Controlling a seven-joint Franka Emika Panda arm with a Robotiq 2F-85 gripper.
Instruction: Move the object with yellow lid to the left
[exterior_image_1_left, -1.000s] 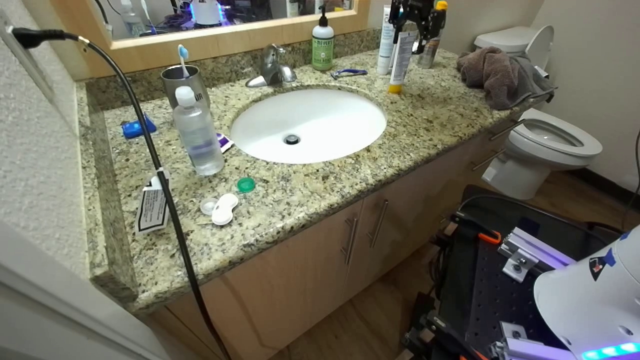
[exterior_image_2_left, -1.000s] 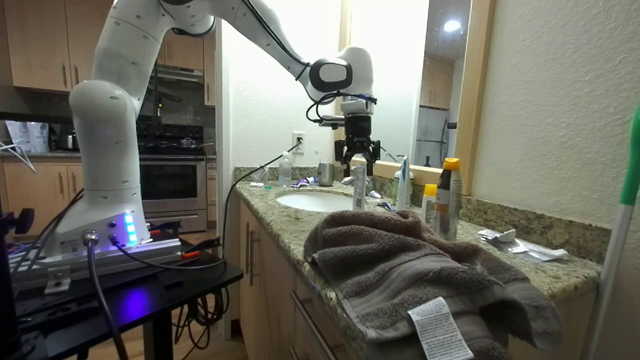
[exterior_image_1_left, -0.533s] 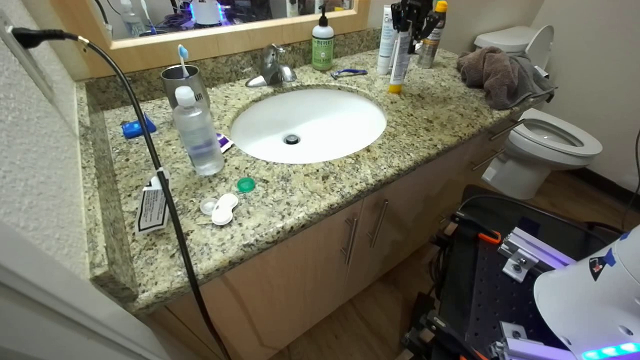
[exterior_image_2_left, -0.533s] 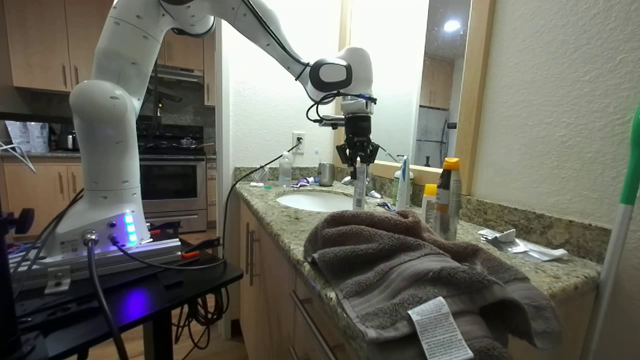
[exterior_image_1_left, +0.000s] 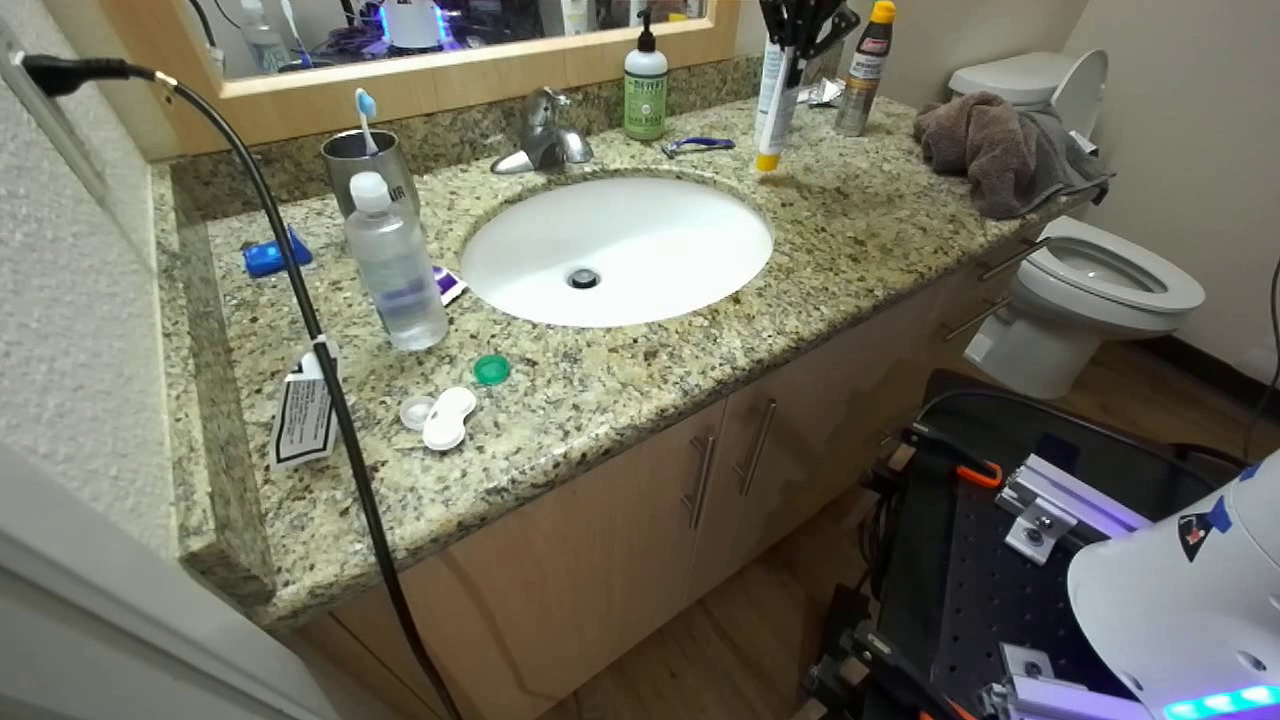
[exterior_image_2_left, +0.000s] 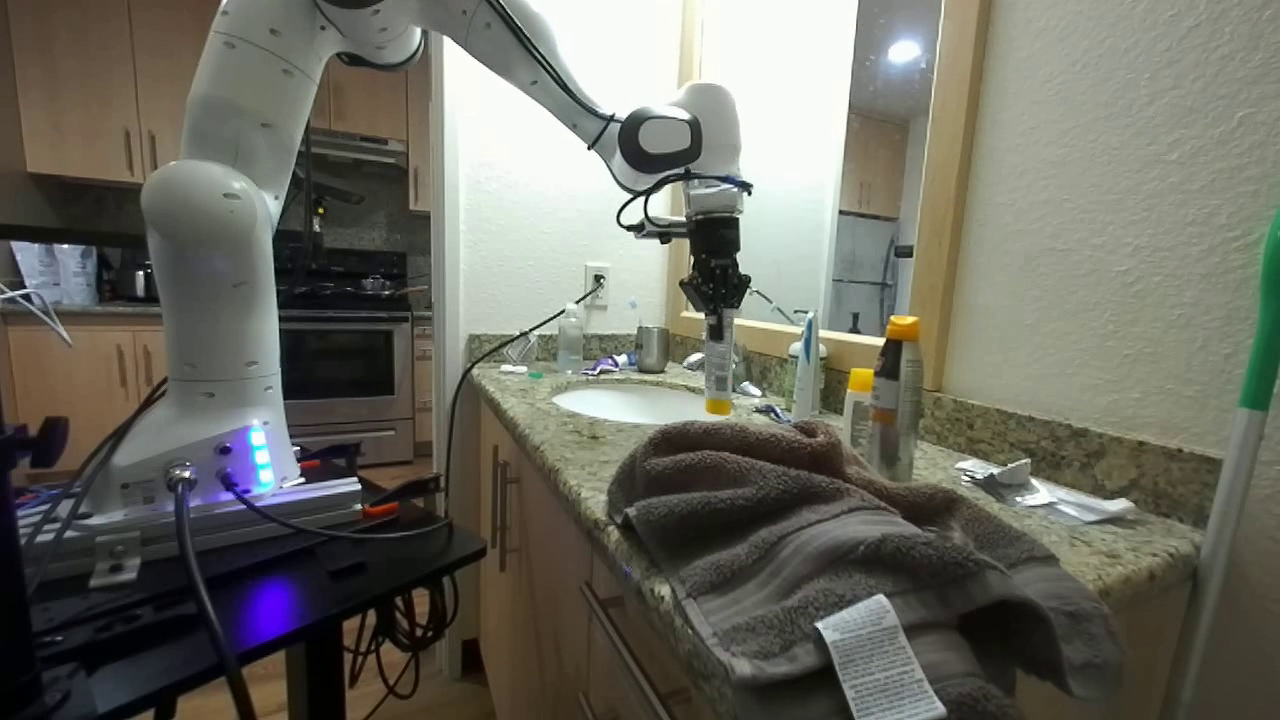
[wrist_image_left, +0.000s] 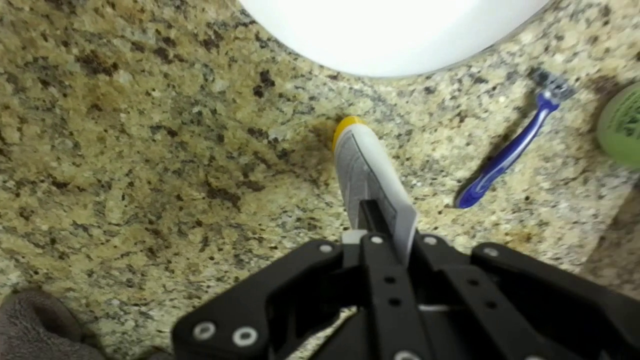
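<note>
Room above sink (exterior_image_1_left: 640, 260); faucet (exterior_image_1_left: 545, 138), soap bottle (exterior_image_1_left: 646, 98) beside.

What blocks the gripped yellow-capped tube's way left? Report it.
Nothing visible nearby: held in the gripper, the tube has the sink to its left in an exterior view; beyond stands a clear bottle.

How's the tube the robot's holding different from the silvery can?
The tube is mostly white, the can silvery and dark.
The tube points its cap down; the can's is on top.
The gripper holds the tube; the can stands on the counter.
Both caps look yellow.
</note>
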